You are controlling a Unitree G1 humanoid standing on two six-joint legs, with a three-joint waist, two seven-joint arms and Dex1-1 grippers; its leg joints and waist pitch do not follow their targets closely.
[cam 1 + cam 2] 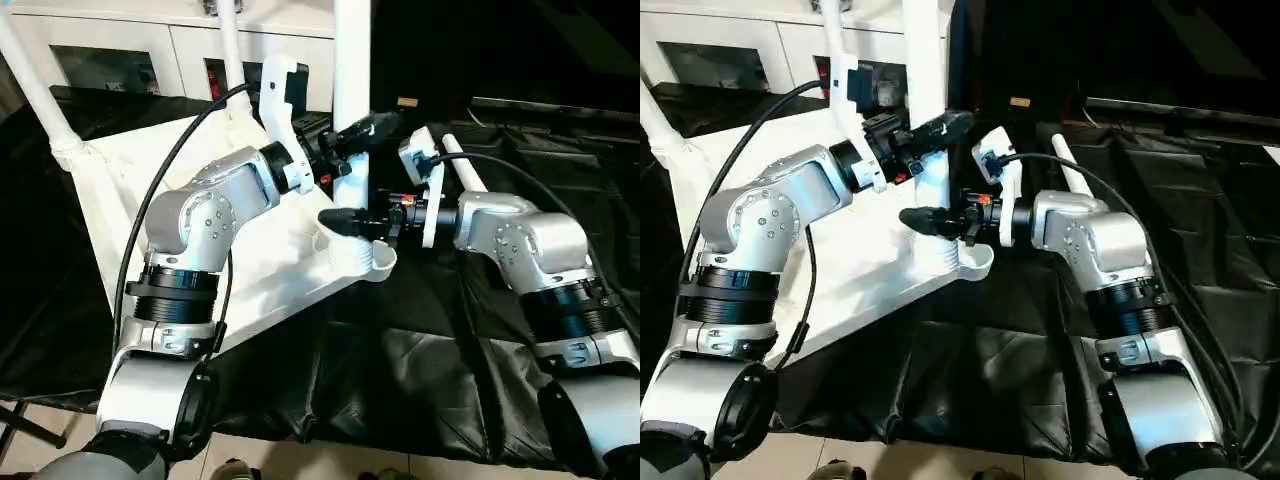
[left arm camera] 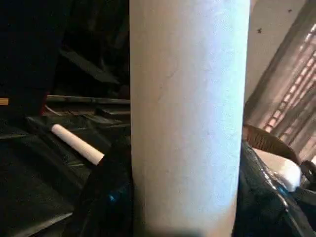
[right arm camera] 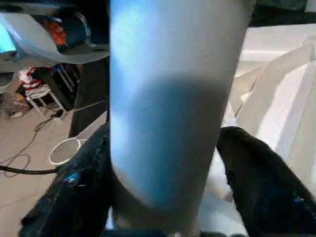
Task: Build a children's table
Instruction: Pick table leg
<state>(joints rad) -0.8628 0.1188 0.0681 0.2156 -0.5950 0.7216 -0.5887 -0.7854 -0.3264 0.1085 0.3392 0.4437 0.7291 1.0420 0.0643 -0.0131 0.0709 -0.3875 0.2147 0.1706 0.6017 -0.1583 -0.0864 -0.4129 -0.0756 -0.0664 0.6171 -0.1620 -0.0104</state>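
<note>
Left eye view: the white leg (image 1: 351, 90) was held upright beside a round corner socket (image 1: 358, 256) of the white tabletop (image 1: 170, 190), and its top was cut off by the picture's edge at 12 o'clock.
Foot: the ribbed foot of the leg showed below the black fingers, next to the socket and not sunk in it.
Left claw: the left gripper (image 1: 362, 130) reached in from 9 o'clock, its two fingers around the leg; in the left wrist view a finger (image 2: 106, 197) pressed on each side of the tube, so it was gripping the leg.
Right claw: the right gripper (image 1: 350, 222) came in from 3 o'clock, lower down, just above the socket; in the right wrist view a finger (image 3: 261, 182) sat on each side of the leg, but whether they squeezed it was hard to tell.
Spare leg: another white leg (image 1: 465, 165) lay on the black sheet (image 1: 420, 370) at 2 o'clock, partly hidden behind the right arm.
Far legs: two more legs (image 1: 35, 85) stood at 10 and 11 o'clock, their tops cut off.
Tabletop: it lay upside down at 9 o'clock of both claws, partly covered by the left arm.
</note>
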